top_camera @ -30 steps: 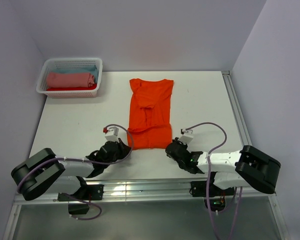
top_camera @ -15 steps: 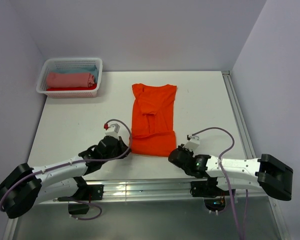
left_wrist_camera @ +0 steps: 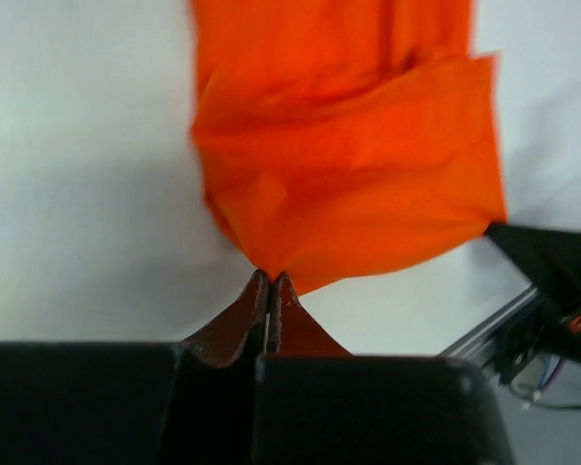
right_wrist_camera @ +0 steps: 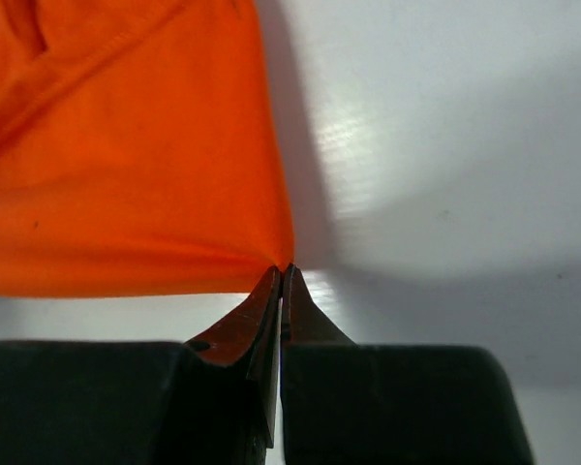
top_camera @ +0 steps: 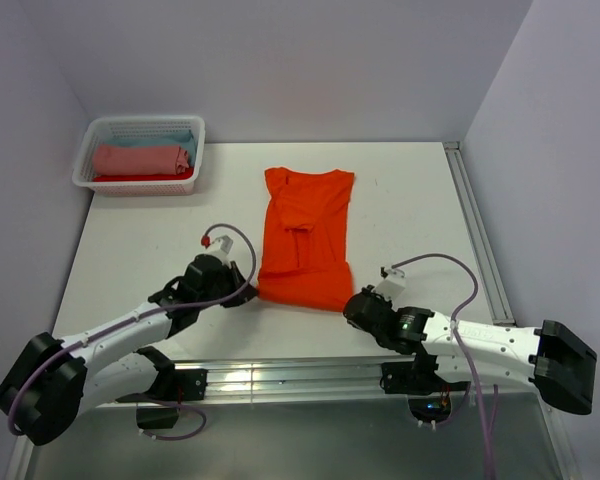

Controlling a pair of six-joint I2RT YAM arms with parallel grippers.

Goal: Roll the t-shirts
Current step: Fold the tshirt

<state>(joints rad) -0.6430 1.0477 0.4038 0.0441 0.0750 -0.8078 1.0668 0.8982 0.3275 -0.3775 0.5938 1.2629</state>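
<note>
orange tee [top_camera: 305, 235] | folded lengthwise, flat, ctr | pink roll [top_camera: 140, 158] far left

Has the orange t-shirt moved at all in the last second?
Yes. The orange t-shirt slid toward the near edge of the table: the gap between its collar and the back edge has grown.

- White table [top_camera: 410, 200] fills the middle, evenly lit.
- Plain lavender back wall [top_camera: 300, 60] stands at its far edge; left wall [top_camera: 20, 150] and right wall [top_camera: 565, 150] close in the sides.
- Metal rail [top_camera: 280, 378] lines the near edge.
</note>
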